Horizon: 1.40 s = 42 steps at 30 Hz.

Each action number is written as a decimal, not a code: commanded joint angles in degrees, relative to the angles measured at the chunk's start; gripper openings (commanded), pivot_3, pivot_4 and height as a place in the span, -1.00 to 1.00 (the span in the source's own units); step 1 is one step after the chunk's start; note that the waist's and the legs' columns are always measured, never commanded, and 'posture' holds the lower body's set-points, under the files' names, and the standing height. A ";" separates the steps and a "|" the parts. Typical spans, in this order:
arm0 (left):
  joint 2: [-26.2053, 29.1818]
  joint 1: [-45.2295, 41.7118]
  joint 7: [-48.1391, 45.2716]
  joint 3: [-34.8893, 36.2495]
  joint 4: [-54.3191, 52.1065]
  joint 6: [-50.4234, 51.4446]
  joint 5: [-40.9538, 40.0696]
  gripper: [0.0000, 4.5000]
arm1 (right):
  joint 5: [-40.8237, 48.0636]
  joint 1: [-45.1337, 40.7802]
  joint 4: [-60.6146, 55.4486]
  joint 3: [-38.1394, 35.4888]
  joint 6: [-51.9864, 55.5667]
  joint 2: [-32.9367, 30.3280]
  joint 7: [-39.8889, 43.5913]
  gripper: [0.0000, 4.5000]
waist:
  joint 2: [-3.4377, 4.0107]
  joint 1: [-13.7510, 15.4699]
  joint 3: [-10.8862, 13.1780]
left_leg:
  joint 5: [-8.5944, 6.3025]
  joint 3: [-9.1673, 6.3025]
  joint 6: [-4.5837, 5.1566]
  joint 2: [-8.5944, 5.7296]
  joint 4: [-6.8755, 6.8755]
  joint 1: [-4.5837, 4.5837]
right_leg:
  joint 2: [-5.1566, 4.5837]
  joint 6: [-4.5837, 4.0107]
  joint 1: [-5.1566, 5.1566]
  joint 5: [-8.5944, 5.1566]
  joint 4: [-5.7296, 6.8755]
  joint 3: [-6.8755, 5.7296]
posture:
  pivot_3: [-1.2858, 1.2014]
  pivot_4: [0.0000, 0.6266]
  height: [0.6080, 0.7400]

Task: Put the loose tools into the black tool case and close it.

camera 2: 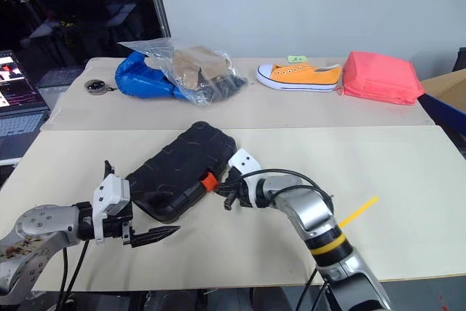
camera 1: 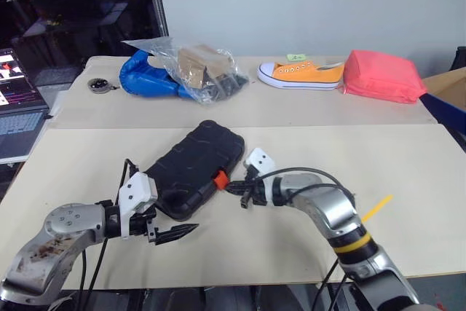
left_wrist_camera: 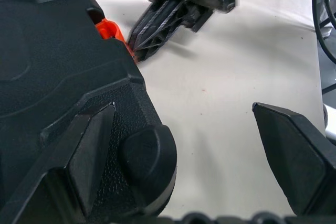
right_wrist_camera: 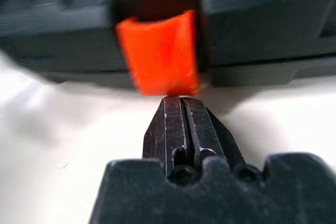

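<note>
The black tool case (camera 1: pixel 196 169) lies closed on the beige table, its lid down and its orange latch (camera 1: pixel 219 178) on the side facing my right arm. My right gripper (camera 1: pixel 231 189) is shut with nothing between its fingers. In the right wrist view its tips (right_wrist_camera: pixel 181 103) sit right below the latch (right_wrist_camera: pixel 157 53), touching or almost touching it. My left gripper (camera 1: pixel 171 232) stands open at the case's near corner. In the left wrist view that corner (left_wrist_camera: pixel 147 156) sits beside one finger (left_wrist_camera: pixel 89 150). The loose tools are out of view.
At the back of the table lie a blue boxing glove, a clear plastic bag of items (camera 1: pixel 200 69), an orange shoe (camera 1: pixel 302 74) and a red pouch (camera 1: pixel 382 76). A yellow strip (camera 1: pixel 377 207) lies to the right of my right arm. A laptop (camera 1: pixel 18 103) stands off the left edge.
</note>
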 commanded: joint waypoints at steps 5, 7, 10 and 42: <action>-0.01 0.89 1.11 -0.93 0.94 1.93 0.68 1.00 | 4.68 1.77 -4.71 -4.11 -2.53 -1.32 3.38 -0.96 | 0.00 -0.16 0.00 | 0.00 -0.04 0.00 0.00 0.00 0.04 | 0.00 0.01 0.03 0.00 -0.02 0.02 | 0.03 -0.52 1.00; 0.18 0.79 1.13 -0.82 0.92 2.10 0.53 1.00 | 4.49 0.87 -3.35 -4.34 -4.03 0.80 2.22 -0.96 | -0.01 -0.15 0.00 | 0.00 -0.04 0.00 0.01 0.00 0.07 | 0.03 0.03 0.03 -0.02 0.00 0.01 | 0.03 -0.52 1.00; 0.40 0.84 1.16 -0.63 0.80 2.30 0.37 1.00 | 3.58 -0.07 -1.68 -4.04 -5.65 3.02 1.20 -0.96 | 0.00 -0.11 0.00 | 0.01 -0.04 0.00 0.02 0.01 0.08 | 0.07 0.24 0.02 -0.14 0.02 0.02 | 0.03 -0.52 1.00; -0.04 0.83 1.86 -0.21 -0.73 3.88 -0.23 1.00 | 4.62 -0.03 0.24 -6.14 -11.20 6.21 1.42 -0.96 | 0.00 -0.10 0.00 | 0.00 -0.08 0.00 0.00 -0.01 0.07 | 0.02 -0.04 0.02 0.02 -0.01 0.02 | 0.03 -0.52 1.00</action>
